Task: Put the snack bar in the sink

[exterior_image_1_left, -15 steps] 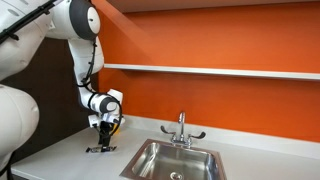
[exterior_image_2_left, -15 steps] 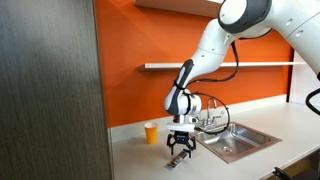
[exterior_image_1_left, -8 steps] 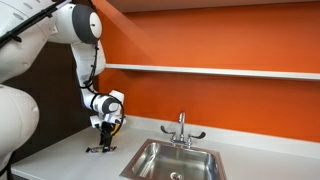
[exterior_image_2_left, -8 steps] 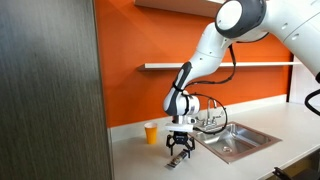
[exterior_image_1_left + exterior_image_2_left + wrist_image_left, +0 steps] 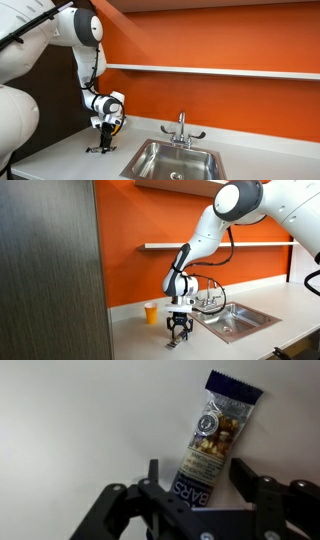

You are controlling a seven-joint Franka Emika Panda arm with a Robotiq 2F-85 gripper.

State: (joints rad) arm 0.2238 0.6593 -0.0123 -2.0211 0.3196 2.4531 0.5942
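Note:
The snack bar (image 5: 211, 440), a dark blue wrapper with a nut picture, lies flat on the white counter. In the wrist view my gripper (image 5: 200, 470) is open, and its two fingers straddle the bar's near end with a small gap on each side. In both exterior views the gripper (image 5: 101, 147) (image 5: 179, 333) points straight down and hovers just above the counter, with the bar visible beneath it. The stainless steel sink (image 5: 160, 157) (image 5: 243, 321) with its chrome faucet (image 5: 181, 127) is set into the counter a short way beside the gripper.
A small orange-yellow cup (image 5: 151, 313) stands on the counter by the orange wall, just behind the gripper. A shelf (image 5: 210, 70) runs along the wall above. A dark cabinet panel (image 5: 50, 270) stands at the counter's end.
The gripper has sunk slightly toward the counter over the bar, and its fingers look a little closer together. The bar has not moved.

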